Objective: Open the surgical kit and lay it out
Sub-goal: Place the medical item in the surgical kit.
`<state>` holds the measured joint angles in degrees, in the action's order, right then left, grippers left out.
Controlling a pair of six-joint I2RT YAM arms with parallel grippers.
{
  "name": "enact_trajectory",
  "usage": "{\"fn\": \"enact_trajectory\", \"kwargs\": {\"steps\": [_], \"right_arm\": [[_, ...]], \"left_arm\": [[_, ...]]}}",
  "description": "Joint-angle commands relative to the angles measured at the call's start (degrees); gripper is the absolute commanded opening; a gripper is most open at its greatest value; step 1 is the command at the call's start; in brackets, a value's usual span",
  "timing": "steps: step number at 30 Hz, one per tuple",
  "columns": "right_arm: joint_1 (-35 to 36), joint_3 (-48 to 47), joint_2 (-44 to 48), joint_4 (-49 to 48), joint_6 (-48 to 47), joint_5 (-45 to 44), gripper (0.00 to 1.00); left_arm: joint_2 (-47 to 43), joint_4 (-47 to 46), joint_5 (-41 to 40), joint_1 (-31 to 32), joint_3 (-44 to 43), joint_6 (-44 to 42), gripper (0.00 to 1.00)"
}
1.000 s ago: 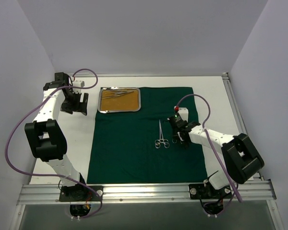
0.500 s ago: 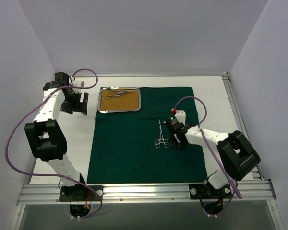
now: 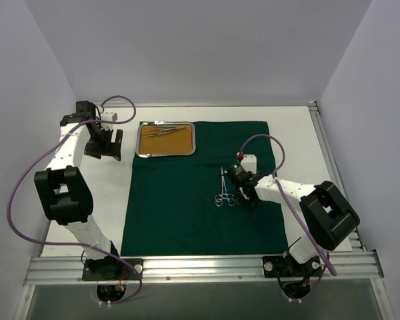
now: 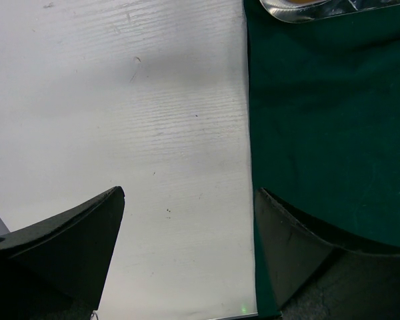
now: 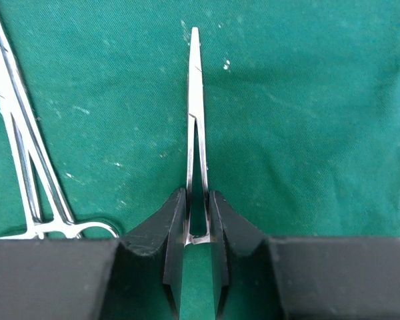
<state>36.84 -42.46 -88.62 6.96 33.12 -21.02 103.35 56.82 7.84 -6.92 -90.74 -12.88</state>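
The dark green cloth (image 3: 187, 200) lies spread flat on the table. The steel tray (image 3: 144, 139) with orange-brown inside sits on its far left corner, with thin tweezers (image 3: 163, 129) in it. Two ring-handled clamps lie together on the cloth; they also show in the right wrist view (image 5: 20, 147). My right gripper (image 3: 243, 193) (image 5: 197, 213) is shut on the shanks of a third clamp (image 5: 194, 100), low over the cloth just right of the other two, tip pointing away. Its rings are hidden. My left gripper (image 3: 107, 143) (image 4: 187, 227) is open and empty over bare table beside the cloth's left edge.
The white table (image 3: 293, 133) shows around the cloth, with grey walls on three sides. The tray's corner (image 4: 320, 8) shows at the top of the left wrist view. A metal rail (image 3: 200, 267) runs along the near edge.
My right gripper has barely moved and still holds the third clamp. The left arm has not moved.
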Motion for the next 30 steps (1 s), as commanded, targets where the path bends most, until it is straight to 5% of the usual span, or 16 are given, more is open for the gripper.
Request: {"fn": "enact_trajectory", "kwargs": {"steps": [1,17,25,30], "right_arm": [[0.9,-1.5,0.2,6.0,1.9,-4.8,0.12],[1.0,-3.9,2.1,6.9,0.2,-3.2,0.28],[-0.6,-24.5,4.4,6.5,-12.3,4.4,0.51],[-0.7,-39.6,-5.1,8.2,-24.3,11.6,0.61]], "left_arm": [[-1.5,-0.5,1.1,-0.4,-0.8,-0.5,0.89],[-1.5,-0.6,1.3,-0.4,-0.7,-0.6,0.89],[-1.7,0.0,1.4,-0.4,-1.5,-0.5,0.89],[-1.7,0.3,1.0,-0.4,-2.5,-0.5,0.89]]}}
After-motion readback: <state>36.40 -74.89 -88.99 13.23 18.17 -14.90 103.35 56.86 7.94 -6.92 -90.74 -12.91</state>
